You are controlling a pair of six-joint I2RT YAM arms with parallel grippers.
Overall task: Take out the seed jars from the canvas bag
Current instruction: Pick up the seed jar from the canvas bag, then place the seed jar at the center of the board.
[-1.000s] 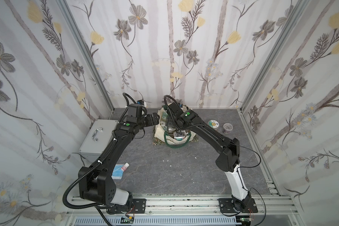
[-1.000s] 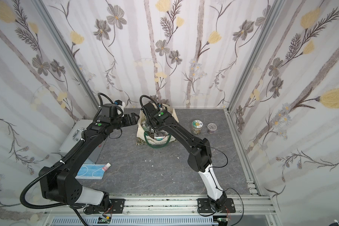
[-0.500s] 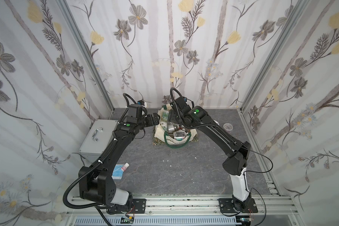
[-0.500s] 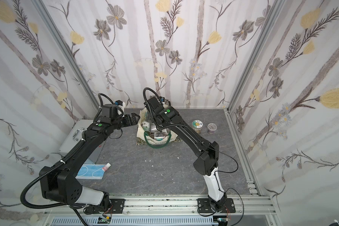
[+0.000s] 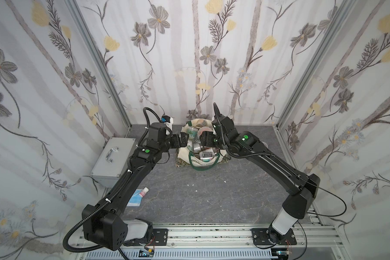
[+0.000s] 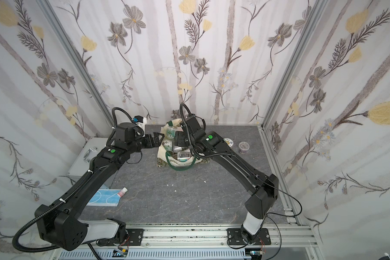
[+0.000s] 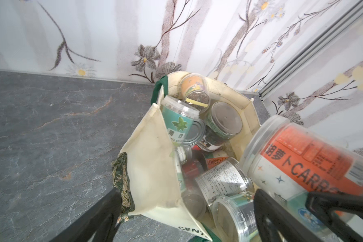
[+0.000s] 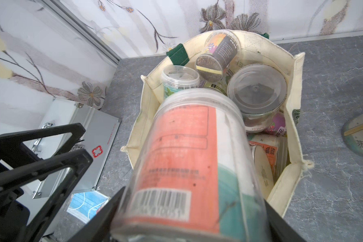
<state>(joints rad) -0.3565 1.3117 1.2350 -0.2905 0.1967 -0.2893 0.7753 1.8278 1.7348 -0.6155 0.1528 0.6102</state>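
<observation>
grey stone-look tabletop (image 5: 200, 202), flowered wallpaper on three sides. the canvas bag (image 5: 182, 156) stands open toward the back, near the middle of the table, its mouth crowded with seed jars (image 8: 257, 90) lying every which way. a mint-labelled jar (image 7: 176, 121) leans at the rim on the left arm's side.

the right gripper (image 8: 193, 222) has its jaws closed to the width of an orange-labelled carrot jar (image 8: 187, 150) and grips it. the jar lies on its side between the fingers, above the bag's mouth. the left gripper (image 6: 155, 137) is spread fully wide and holds nothing. it sits at the bag's left edge, and in the left wrist view the bag's side wall falls between its fingers (image 7: 105, 211) — whether they touch the cloth i cannot tell.

two more jars (image 6: 243, 146) stand on the table to the right of the bag, one partly hidden behind the right arm.

a silver metal case (image 5: 115, 157) lies by the left wall. nearer the front is a blue face mask (image 6: 106, 198), with a small pink-labelled bottle (image 6: 123, 192) just beside it.
</observation>
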